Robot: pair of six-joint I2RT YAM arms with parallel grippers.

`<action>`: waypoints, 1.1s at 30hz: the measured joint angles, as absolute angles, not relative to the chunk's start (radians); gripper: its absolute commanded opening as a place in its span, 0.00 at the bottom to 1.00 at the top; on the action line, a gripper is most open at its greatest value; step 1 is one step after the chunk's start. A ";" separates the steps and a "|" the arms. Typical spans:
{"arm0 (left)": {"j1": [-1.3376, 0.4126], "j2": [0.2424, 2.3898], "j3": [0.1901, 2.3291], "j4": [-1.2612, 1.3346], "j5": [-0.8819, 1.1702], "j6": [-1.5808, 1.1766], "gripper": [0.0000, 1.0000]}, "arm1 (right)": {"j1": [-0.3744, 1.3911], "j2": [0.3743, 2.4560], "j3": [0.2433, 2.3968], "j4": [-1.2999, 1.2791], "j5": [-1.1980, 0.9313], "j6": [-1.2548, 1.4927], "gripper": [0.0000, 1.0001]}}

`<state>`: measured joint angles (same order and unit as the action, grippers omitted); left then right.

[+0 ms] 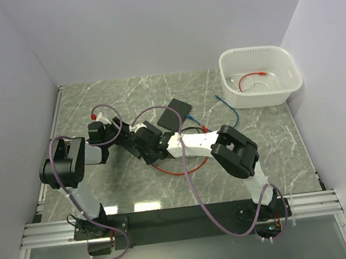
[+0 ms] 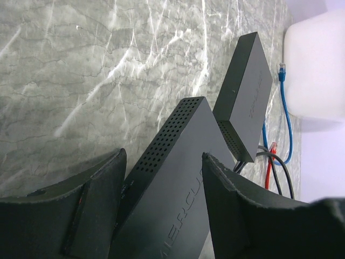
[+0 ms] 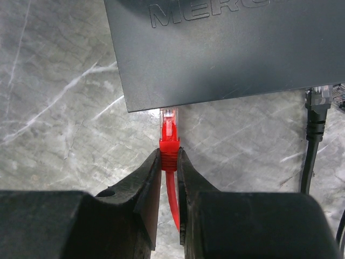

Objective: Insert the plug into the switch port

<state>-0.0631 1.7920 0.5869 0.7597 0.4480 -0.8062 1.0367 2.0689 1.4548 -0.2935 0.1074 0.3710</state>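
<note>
As it seems brittle, the light plug at the switch is pinched by its boot in the right gripper.

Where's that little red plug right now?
In the right wrist view, the red plug sits pinched in the right tool, its clear tip at the edge of the black switch.

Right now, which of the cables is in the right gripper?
The red cable, pinched just behind its plug by the right gripper. The black cable sits untouched to the side; the blue cable lies near the tub.
</note>
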 measured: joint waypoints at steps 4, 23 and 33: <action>-0.063 1.794 0.588 0.760 0.448 -0.806 0.63 | 1.043 2.069 1.455 -0.294 0.129 0.368 0.00; -0.063 1.797 0.590 0.763 0.451 -0.806 0.62 | 1.048 2.113 1.505 -0.350 0.174 0.356 0.00; -0.064 1.797 0.590 0.763 0.450 -0.805 0.62 | 1.078 2.128 1.568 -0.405 0.207 0.345 0.00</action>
